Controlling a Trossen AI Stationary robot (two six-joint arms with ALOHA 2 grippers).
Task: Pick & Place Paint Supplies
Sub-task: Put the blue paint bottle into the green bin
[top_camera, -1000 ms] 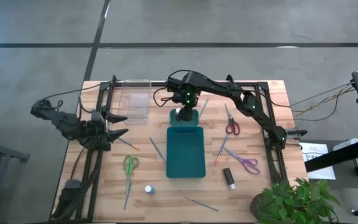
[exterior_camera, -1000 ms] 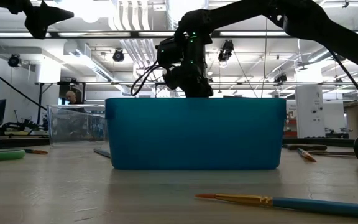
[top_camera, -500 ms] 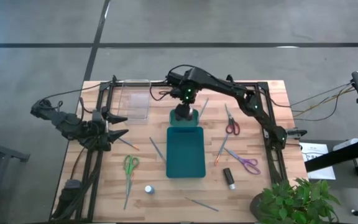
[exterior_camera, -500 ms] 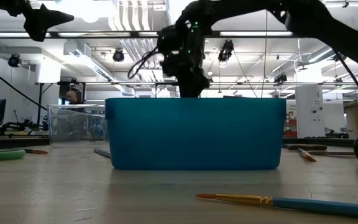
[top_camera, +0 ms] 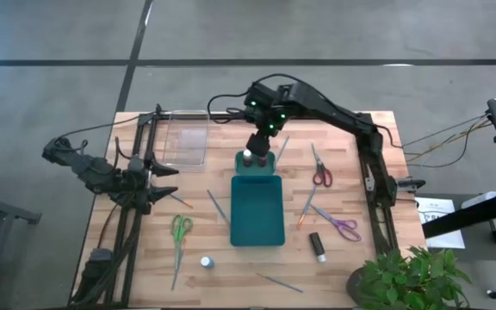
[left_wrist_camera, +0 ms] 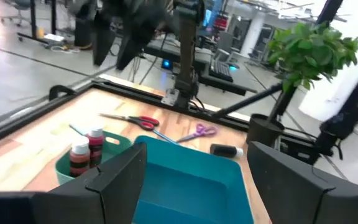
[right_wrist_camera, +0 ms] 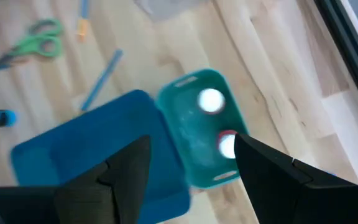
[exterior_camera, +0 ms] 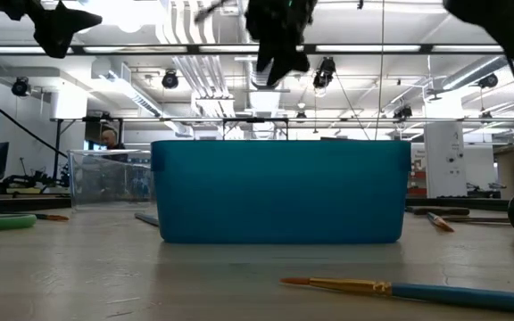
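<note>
My right gripper (top_camera: 260, 146) hangs open and empty above the small far compartment (right_wrist_camera: 197, 134) of the teal tray (top_camera: 233, 211). Two white-capped dark red paint bottles (right_wrist_camera: 211, 101) (right_wrist_camera: 227, 146) stand upright in that compartment, also seen as bottles (left_wrist_camera: 79, 158) (left_wrist_camera: 95, 140) in the left wrist view. My left gripper (top_camera: 169, 177) waits open over the table's left side. On the table lie green scissors (top_camera: 180, 228), red scissors (top_camera: 320, 172), purple scissors (top_camera: 343, 226), a black bottle (top_camera: 317, 246), a white-capped bottle (top_camera: 206, 261) and several brushes, one (top_camera: 218, 207) beside the tray.
A clear plastic box (top_camera: 186, 142) stands left of the tray's far end. A brush (top_camera: 281, 148) lies just right of the small compartment, another brush (exterior_camera: 391, 288) near the front edge. A potted plant (top_camera: 403, 280) sits at the near right corner.
My right gripper has risen from low over the tray's small compartment to well above the tray rim, drifting slightly toward the table's far side. The bottles stay standing in the compartment.
</note>
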